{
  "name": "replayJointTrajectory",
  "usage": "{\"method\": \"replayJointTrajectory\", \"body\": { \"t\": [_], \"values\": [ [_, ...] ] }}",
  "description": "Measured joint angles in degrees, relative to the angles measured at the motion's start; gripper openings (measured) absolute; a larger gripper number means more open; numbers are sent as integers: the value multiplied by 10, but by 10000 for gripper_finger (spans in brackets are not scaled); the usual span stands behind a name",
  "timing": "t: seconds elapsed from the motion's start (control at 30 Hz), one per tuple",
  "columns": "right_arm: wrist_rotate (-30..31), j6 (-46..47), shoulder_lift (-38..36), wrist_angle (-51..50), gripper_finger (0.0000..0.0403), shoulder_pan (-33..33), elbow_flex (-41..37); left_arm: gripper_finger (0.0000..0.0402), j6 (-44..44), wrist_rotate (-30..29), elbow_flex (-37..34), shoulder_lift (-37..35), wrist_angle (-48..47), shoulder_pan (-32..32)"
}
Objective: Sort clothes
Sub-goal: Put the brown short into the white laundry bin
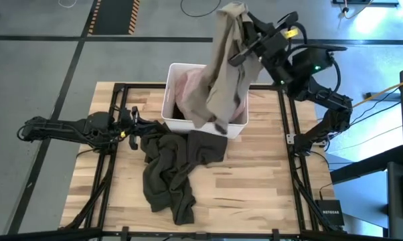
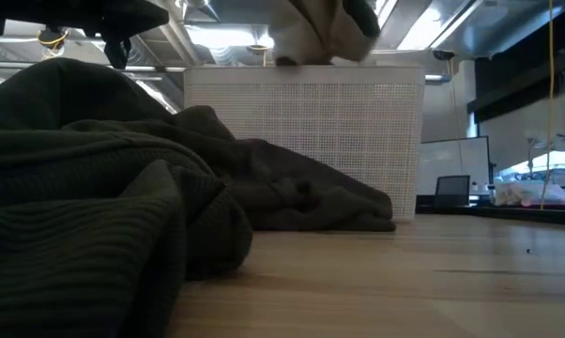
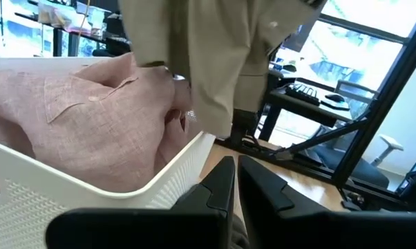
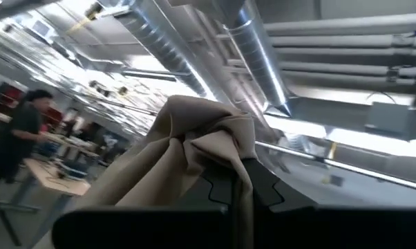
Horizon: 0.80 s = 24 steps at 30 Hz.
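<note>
In the high view, the right tool (image 1: 245, 41) at upper centre pinches a bunch of the olive-grey garment (image 1: 223, 73), which hangs limp over the white bin (image 1: 169, 94); the pale pink shirt (image 1: 188, 86) lies inside. The dark garment (image 1: 171, 167) sprawls on the bench (image 1: 255, 187) below the bin, beside the left tool (image 1: 131, 124) at centre left. In the low view, that dark knit fills the left foreground. In the left wrist view, the left tool's fingers (image 3: 218, 187) are pressed together, empty. In the right wrist view, cloth bunches between the pads. Soft, light, floppy fabric: best gathered at a thick fold.
</note>
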Motion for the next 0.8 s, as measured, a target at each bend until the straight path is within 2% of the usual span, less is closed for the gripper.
{"method": "replayJointTrajectory", "body": {
  "t": [0.13,0.37,0.53,0.67,0.8],
  "values": [
    [27,-1,0,-45,10,-18,-1,15,1,-4,0,0,0,0],
    [38,80,17,-272,10,-52,-15,15,3,-4,0,0,1,0],
    [39,139,39,-392,10,-72,-26,15,2,-4,0,0,1,0],
    [32,192,47,-448,10,-83,-58,15,1,-4,0,0,1,0],
    [-1,245,47,-456,10,-89,-111,15,0,-4,0,0,-2,0]
  ]
}}
